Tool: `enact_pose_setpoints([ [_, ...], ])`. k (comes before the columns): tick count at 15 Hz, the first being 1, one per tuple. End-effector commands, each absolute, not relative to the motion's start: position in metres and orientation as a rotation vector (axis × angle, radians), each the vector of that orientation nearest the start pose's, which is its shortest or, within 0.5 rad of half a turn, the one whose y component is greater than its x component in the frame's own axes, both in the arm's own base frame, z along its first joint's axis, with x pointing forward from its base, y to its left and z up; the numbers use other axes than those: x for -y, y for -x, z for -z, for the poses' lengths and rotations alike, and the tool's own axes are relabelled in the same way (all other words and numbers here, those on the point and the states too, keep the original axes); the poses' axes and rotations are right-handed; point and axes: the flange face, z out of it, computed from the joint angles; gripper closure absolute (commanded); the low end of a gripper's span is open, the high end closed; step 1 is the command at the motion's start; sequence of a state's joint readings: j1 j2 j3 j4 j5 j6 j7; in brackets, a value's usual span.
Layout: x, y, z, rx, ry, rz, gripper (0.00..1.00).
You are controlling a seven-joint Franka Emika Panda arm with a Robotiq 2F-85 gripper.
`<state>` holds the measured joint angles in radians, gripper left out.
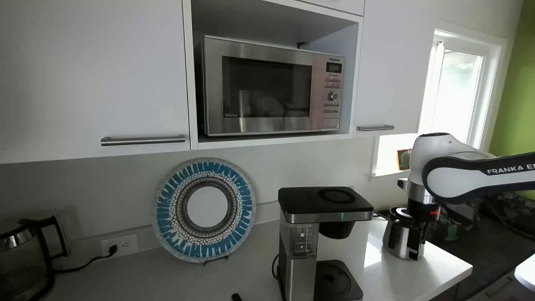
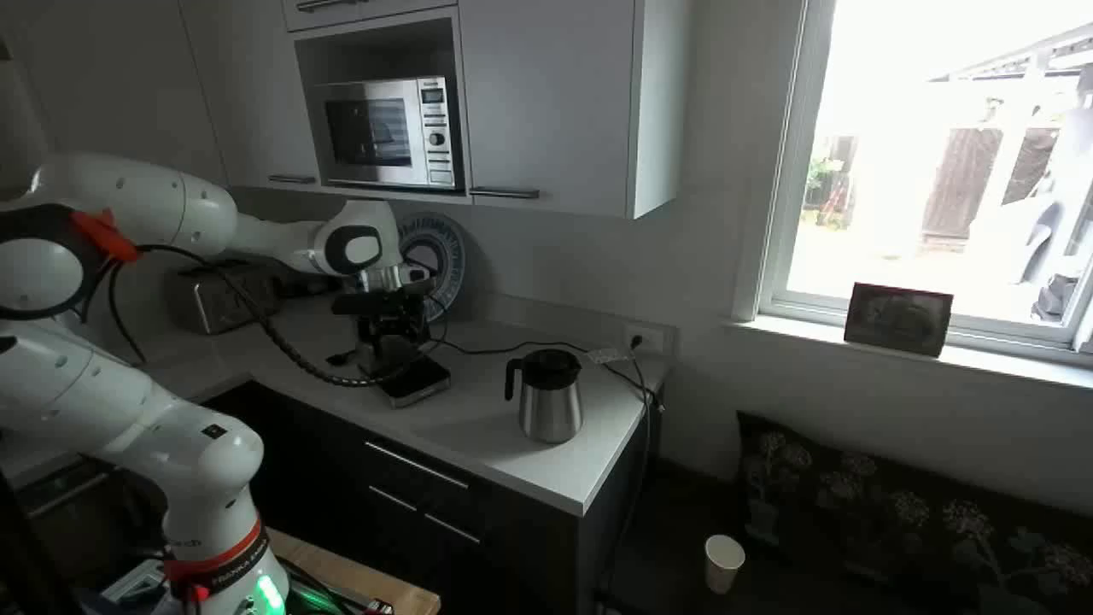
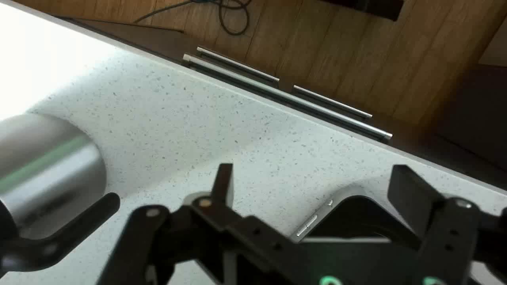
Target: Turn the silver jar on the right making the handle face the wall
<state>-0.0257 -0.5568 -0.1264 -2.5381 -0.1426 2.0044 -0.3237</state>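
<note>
The silver jar (image 2: 551, 414) stands upright on the white bench (image 2: 478, 427), close to the bench's end. Behind it is the wall (image 2: 581, 265), with a small socket (image 2: 652, 338) just above the bench. The dark handle (image 2: 511, 380) sticks out from the jar on the side where the coffee machine (image 1: 301, 267) stands. The tool (image 3: 311, 182) has its two fingers (image 3: 408, 194) spread widely; in the wrist view, the jar is at the left, apart from them.

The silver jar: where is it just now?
In both exterior views, the silver jar stands near the right end of the white countertop, right of the coffee machine.
</note>
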Motion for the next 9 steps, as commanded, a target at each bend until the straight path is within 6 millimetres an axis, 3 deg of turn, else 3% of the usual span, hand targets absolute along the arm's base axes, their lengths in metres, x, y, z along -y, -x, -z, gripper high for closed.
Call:
enact_pose_setpoints([
  [1,0.067,-0.374,-0.461,0.397,3.183,0.009,0.00],
  [6,0.067,-0.374,-0.461,0.397,3.183,0.009,0.00],
  [9,0.078,-0.385,-0.460,0.750,3.159,-0.046,0.00],
])
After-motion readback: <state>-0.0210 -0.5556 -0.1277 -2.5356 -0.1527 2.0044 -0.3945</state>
